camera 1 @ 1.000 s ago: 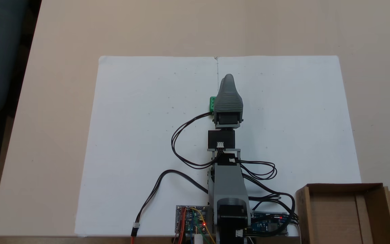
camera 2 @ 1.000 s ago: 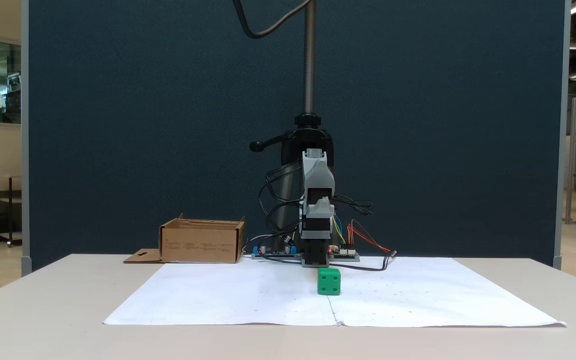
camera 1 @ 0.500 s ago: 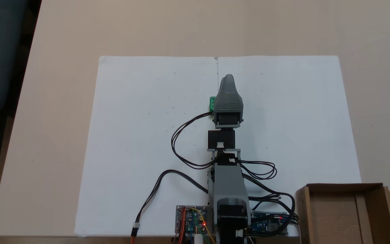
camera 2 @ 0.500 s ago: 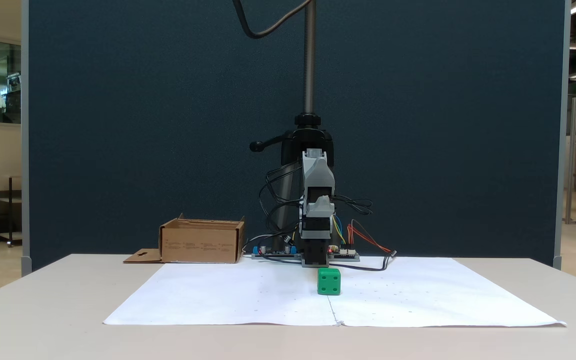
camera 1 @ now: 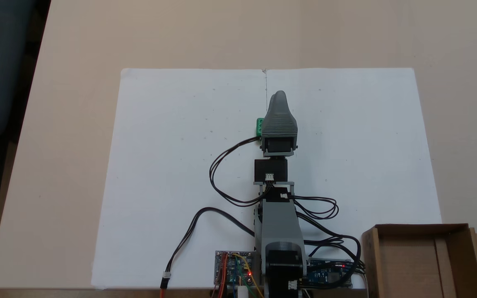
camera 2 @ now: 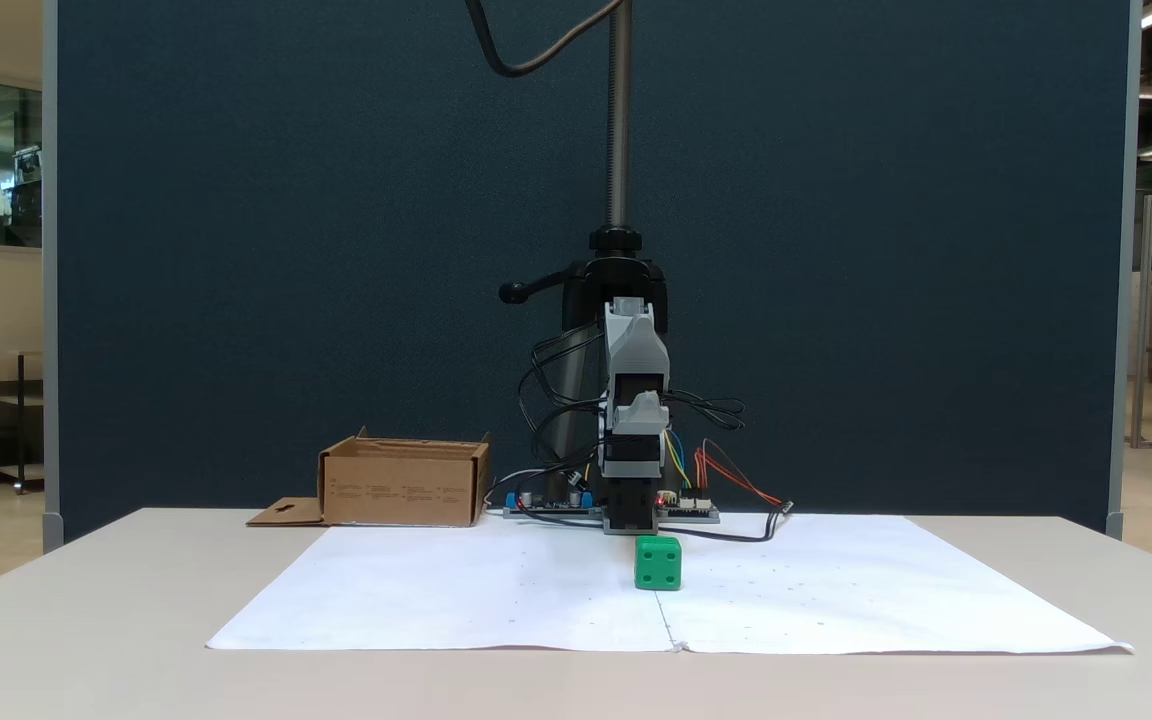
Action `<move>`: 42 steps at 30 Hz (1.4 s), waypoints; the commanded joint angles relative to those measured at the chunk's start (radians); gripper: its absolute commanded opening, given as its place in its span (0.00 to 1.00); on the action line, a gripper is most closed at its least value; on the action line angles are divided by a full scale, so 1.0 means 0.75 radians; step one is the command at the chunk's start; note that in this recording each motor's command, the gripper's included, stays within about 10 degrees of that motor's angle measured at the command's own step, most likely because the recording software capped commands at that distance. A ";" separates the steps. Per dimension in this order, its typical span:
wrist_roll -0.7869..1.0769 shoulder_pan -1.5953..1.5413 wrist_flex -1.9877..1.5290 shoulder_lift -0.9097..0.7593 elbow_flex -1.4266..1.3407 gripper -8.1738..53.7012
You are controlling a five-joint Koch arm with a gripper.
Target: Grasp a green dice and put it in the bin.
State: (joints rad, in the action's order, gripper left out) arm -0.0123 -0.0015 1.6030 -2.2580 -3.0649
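Observation:
The green dice [camera 2: 658, 562] rests on the white paper [camera 1: 172, 165], near the sheet's centre fold. From above, just its left edge peeks out as a green dice [camera 1: 259, 126] sliver under the arm's grey wrist. My gripper [camera 1: 280, 94] points away from the base and hangs well above the paper, higher than the dice. Seen from the front, the gripper [camera 2: 643, 404] has its jaws partly open, with nothing between them. The bin [camera 1: 408, 265], a brown cardboard box, stands beside the arm's base. In the front view the bin [camera 2: 403, 487] sits at the left.
Black cables [camera 1: 215, 178] loop off the arm over the paper. Circuit boards [camera 1: 234, 269] with wires lie at the base. A dark blue partition [camera 2: 236, 250] stands behind the table, and a pole [camera 2: 619, 110] rises behind the arm.

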 commanded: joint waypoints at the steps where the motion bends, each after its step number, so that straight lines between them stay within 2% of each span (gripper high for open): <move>1: -0.063 0.008 0.137 -0.143 -0.088 0.86; 14: -0.047 -0.004 0.098 -0.141 -0.061 0.86; 28: 0.170 0.072 -0.859 -0.145 0.415 0.86; 36: 0.182 0.065 -1.211 -0.147 0.630 0.86; 42: 0.180 0.067 -1.239 -0.147 0.728 0.84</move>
State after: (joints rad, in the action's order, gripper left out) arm 0.0506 0.0368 0.6688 -2.2580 -2.6062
